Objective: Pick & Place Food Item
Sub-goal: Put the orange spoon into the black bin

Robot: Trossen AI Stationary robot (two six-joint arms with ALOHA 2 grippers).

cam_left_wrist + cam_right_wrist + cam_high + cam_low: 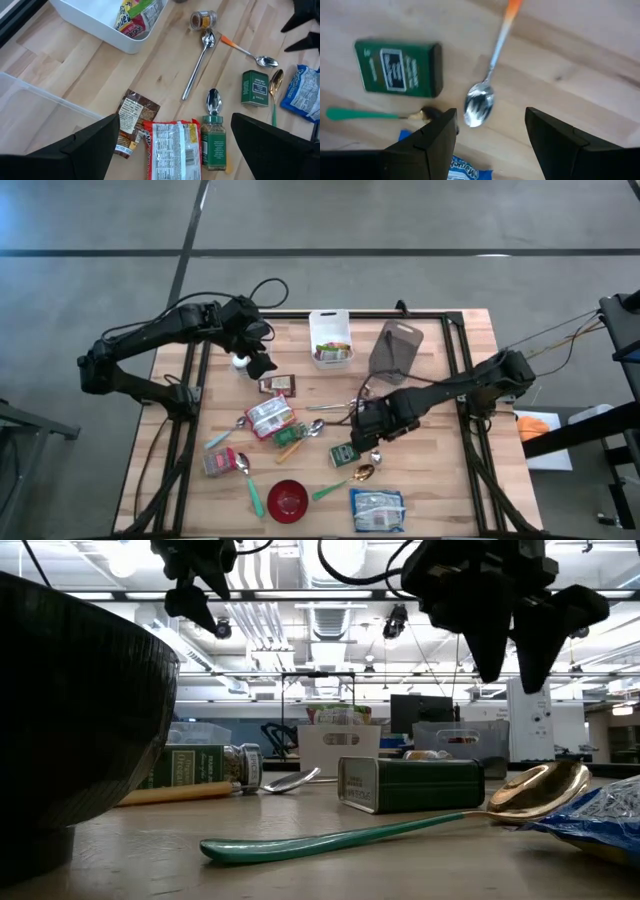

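I am looking first at the white rectangular plastic bin (330,337) near the far edge of the light wooden tabletop (440,480); it is holding a few colourful snack packets (136,17) and nothing is spilling over its rim. Near the front edge the round red bowl (288,500) is sitting with no contents I can make out. My left gripper (262,363) is hovering with its fingers (90,145) spread wide and holding nothing, above the brown snack packet (131,120), beside the red-and-white crinkled food bag (172,150) and the green-capped spice jar (214,142). My right gripper (372,442) is hanging above the middle of the tabletop with its fingers (427,145) partly apart and gripping nothing, over the silver spoon with an orange handle (490,80). The dark green rectangular tin (399,68) is lying flat just beside that spoon, with the gold spoon on a green handle (400,825) near it and the blue-and-white food bag (377,510) toward the front edge. The right side of the tabletop is giving open room.
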